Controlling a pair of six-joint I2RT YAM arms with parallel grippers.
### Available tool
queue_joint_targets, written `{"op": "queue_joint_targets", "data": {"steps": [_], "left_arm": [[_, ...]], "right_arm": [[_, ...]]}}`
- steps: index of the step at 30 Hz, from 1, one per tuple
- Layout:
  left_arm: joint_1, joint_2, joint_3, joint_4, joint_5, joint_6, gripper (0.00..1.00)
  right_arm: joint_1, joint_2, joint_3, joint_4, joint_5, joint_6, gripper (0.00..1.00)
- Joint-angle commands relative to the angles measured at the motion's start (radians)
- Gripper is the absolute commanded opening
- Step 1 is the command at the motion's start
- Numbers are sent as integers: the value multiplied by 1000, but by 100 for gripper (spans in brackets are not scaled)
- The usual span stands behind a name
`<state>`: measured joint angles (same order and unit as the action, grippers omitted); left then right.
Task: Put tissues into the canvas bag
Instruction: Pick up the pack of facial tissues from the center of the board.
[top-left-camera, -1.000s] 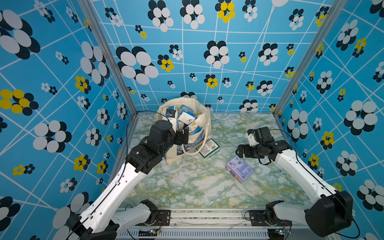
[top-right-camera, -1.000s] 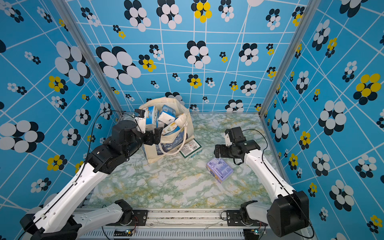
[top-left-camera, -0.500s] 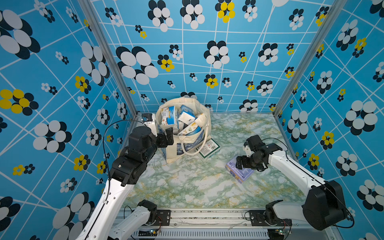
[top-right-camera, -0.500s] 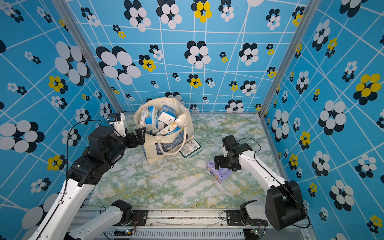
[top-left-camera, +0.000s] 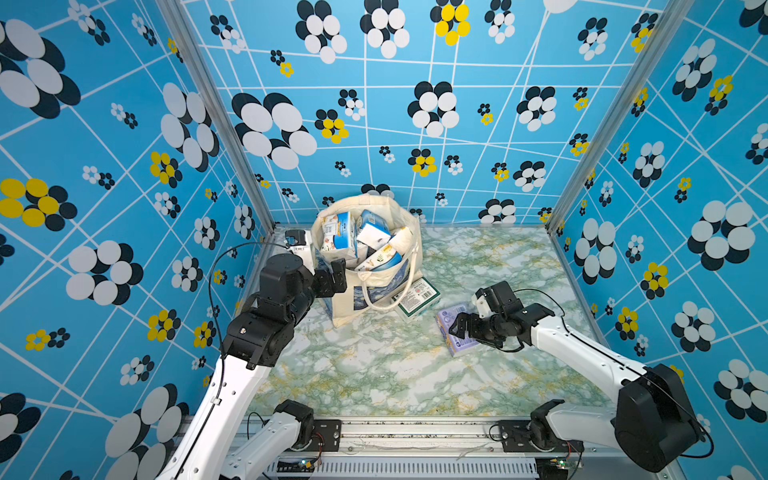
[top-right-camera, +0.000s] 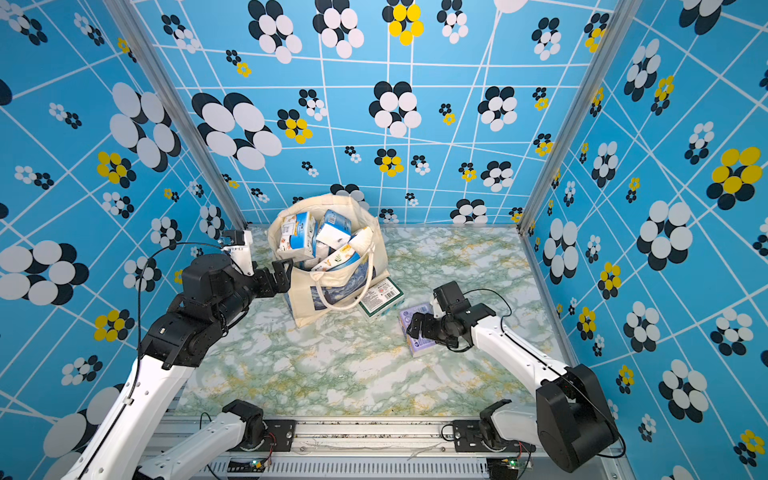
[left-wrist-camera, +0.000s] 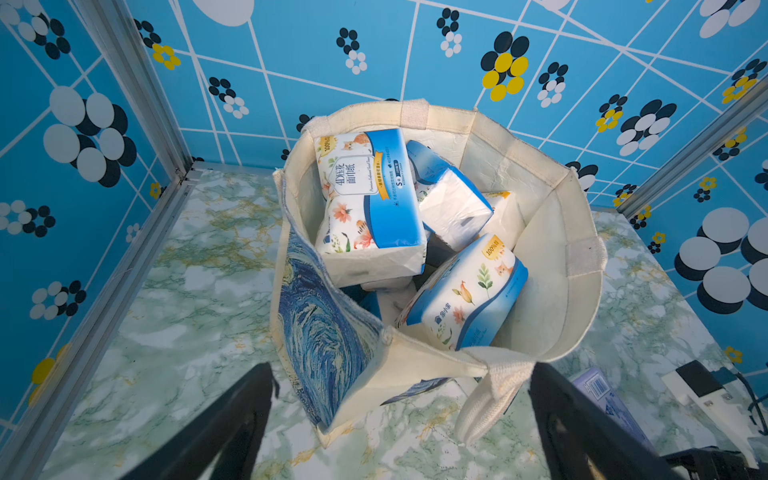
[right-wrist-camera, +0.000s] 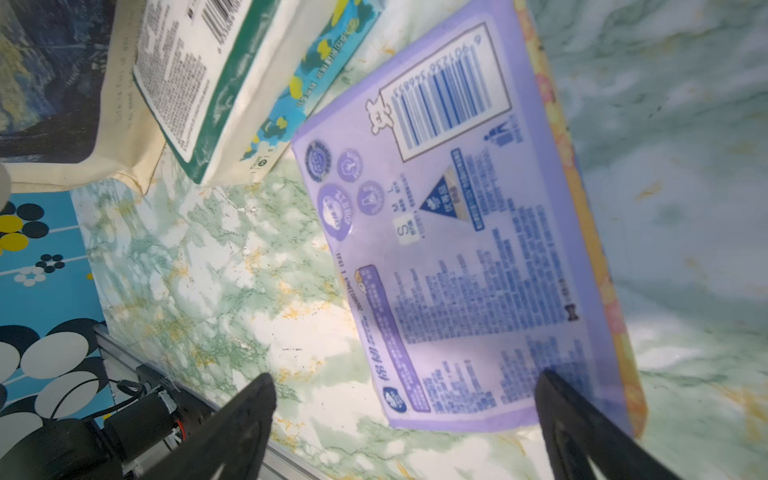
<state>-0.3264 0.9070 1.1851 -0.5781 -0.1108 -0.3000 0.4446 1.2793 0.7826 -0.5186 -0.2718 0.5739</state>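
the green-veined marble worktop (top-left-camera: 374, 374) carries a cream canvas bag (top-left-camera: 343, 309) with a blue swirl print, standing upright with its mouth open. inside the bag several blue-and-white tissue packs (left-wrist-camera: 370, 195) are piled at angles, reaching up to its rim, one with its white tissue end showing. a green-and-white tissue pack (top-left-camera: 415, 297) lies flat against the bag's base on the side toward the right arm, with the bag's loop handle (top-left-camera: 376, 305) hanging beside it. a lavender tissue pack (right-wrist-camera: 469, 249) lies label-up just past the green-and-white pack, apart from the bag. the left pincer (top-left-camera: 334, 280) sits close to the bag's corner on the left arm's side, spread wide and holding nothing. the right pincer (right-wrist-camera: 403, 380) is low over the lavender pack's end farther from the bag, also spread wide, with one finger over the pack and the other over bare worktop; contact cannot be told.
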Motion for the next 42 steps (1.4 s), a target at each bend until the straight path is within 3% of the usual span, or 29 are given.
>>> {"op": "queue_joint_targets", "data": {"steps": [1, 6, 11, 17, 32, 42], "left_arm": [[15, 3, 7, -3, 24, 6, 99], [25, -25, -16, 10, 5, 18, 98], [39, -28, -6, -11, -11, 34, 97], [66, -46, 6, -43, -15, 47, 98], [103, -46, 17, -42, 7, 46, 97], [108, -42, 19, -37, 11, 45, 97]], "right_arm": [[3, -62, 36, -29, 77, 9, 99], [-1, -147, 40, -110, 191, -23, 97], [-38, -129, 50, -150, 224, -65, 89], [-112, -40, 37, -103, 143, -119, 77], [-209, 54, -73, 79, -62, -140, 71], [-216, 142, -92, 150, -165, -137, 66]]}}
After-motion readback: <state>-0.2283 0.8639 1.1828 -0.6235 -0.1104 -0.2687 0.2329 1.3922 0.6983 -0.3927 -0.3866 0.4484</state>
